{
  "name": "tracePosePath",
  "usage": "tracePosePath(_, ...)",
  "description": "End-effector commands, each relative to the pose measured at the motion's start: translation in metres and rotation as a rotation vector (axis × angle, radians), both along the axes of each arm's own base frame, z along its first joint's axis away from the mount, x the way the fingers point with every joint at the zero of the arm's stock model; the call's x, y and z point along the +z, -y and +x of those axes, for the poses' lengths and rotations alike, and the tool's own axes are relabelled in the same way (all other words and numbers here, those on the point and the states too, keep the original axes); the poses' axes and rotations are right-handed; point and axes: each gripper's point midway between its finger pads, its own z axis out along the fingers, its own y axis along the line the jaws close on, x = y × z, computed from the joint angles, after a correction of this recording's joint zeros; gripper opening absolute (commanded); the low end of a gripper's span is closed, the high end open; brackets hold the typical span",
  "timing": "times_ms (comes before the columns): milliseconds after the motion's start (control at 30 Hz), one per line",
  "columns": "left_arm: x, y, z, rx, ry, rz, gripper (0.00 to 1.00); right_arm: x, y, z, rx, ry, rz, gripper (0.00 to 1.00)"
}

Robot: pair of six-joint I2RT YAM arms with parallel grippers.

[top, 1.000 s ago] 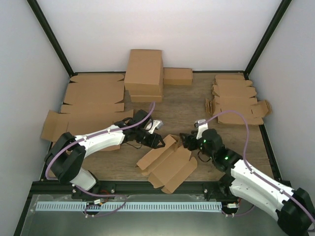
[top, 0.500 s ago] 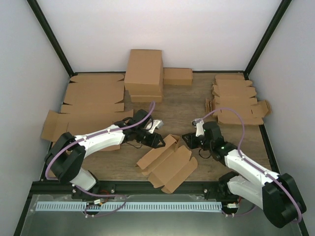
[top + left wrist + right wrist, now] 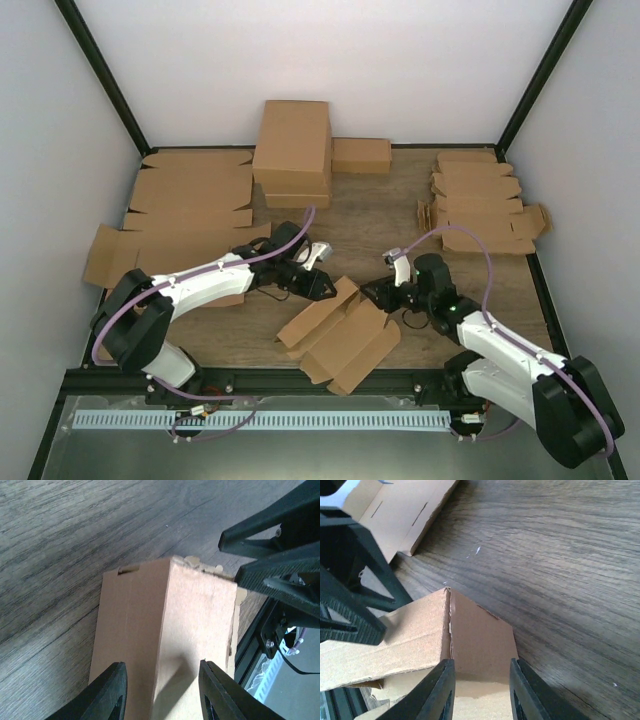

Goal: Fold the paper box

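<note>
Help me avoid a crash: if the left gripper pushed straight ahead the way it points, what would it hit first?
The paper box: its raised panel sits right ahead of the left gripper, between its open fingers. Past it, the right gripper seems near that line, though depth is unclear.

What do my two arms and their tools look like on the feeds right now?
Both the left arm and right arm have white shell links between chunky black joints, with a lilac cable looping along each. The left tool and right tool each have two glossy black tapering fingers. No markings are readable.
</note>
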Motion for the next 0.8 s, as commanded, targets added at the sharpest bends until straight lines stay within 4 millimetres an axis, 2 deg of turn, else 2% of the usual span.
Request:
tracePosePath(0, 0.01, 0.01, 0.003, -0.014, 0.014, -0.033, 0.42, 0.015, -0.009, -0.007, 0.068, 0.094, 0.051, 0.32)
tracePosePath(200, 0.011, 0.01, 0.003, -0.017, 0.01, -0.037, 0.42, 0.011, -0.013, -0.015, 0.111, 0.111, 0.068, 0.32)
tracePosePath(467, 0.011, 0.012, 0.002, -0.03, 0.003, -0.045, 0.42, 0.02, -0.02, -0.028, 0.178, 0.176, 0.12, 0.41)
tracePosePath(767, 0.012, 0.015, 0.001, -0.04, 0.0, -0.055, 0.42, 0.01, -0.037, -0.036, 0.243, 0.164, 0.07, 0.38)
